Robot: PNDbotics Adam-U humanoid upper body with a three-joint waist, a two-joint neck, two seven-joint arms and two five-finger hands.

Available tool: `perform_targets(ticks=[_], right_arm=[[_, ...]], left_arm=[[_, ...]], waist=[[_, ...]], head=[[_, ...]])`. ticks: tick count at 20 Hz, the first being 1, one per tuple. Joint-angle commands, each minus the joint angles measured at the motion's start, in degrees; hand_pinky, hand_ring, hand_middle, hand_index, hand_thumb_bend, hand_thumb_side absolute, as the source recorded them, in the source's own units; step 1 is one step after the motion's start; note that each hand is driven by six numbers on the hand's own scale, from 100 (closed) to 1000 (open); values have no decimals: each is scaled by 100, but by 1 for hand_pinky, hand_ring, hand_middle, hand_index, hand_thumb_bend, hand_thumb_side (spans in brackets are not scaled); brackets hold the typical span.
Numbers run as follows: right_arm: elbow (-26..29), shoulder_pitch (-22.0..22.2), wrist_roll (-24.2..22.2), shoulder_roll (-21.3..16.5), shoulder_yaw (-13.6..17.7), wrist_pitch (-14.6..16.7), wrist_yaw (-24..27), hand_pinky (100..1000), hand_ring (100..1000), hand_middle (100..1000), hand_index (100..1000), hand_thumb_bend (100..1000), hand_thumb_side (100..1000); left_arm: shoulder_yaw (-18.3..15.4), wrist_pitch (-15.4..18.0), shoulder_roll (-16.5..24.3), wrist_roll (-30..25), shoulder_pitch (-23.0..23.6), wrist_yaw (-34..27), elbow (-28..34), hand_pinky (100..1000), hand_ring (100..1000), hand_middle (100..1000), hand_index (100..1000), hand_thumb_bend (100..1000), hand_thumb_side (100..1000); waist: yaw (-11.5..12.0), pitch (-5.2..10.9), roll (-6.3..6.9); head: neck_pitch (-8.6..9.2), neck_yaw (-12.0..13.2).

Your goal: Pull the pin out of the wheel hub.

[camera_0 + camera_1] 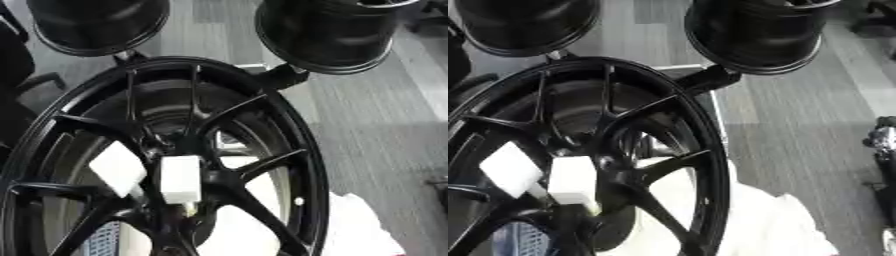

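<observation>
The task's thing sits well to the left of the only robot part in view. Farthest from it, a tilted white rectangular block (116, 167) stands among the spokes of the large black multi-spoke alloy wheel (306, 145). Just beside it, nearer the hand, is an upright white rectangular block (180, 178) at the hub centre. Each seems to sit on a thin stem, so I take them for pin heads; which one is meant I cannot tell.

Above the wheel lie two black wheel barrels (328, 35), and a white crumpled cloth (359, 225) lies between the wheel and the hand, on the grey carpeted floor (385, 125).

At the far right edge of the right eye view, a black and silver shape is probably the right hand (883, 139). Whether its fingers are open or closed cannot be told. The left hand does not show.

The risks as I judge them:
- The hand has a long reach across the rim, and fingers could catch on a spoke.
- The two blocks stand close together, so a grasp could take the wrong one or knock its neighbour.
- A pull off the stem's line could jam the pin or shift the wheel.
</observation>
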State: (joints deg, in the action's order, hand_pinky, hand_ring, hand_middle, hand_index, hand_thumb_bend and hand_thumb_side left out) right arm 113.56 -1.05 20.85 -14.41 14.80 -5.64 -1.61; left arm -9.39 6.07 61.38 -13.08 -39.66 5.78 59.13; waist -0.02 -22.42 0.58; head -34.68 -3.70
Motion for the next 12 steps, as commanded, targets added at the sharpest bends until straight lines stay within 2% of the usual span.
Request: perform_targets(ticks=[1, 7, 12], right_arm=[[103, -31, 7, -132, 28, 20, 6, 760, 591, 527, 687, 100, 591], [103, -34, -4, -154, 18, 41, 10, 760, 591, 527, 687, 100, 588], [103, -45, -11, -165, 13, 56, 18, 761, 592, 528, 687, 100, 588]], left_arm=[[-50, 22, 146, 294, 6, -403, 619, 811, 696, 512, 833, 100, 388], [156, -217, -12, 989, 242, -1003, 2354, 800, 687, 510, 836, 100, 475], [308, -492, -233, 1542, 514, -1185, 3772, 796, 682, 508, 833, 100, 528]], waist=[[14, 139, -2], [25, 155, -36], [26, 162, -53]], head=[[46, -7], [50, 11], [58, 29]])
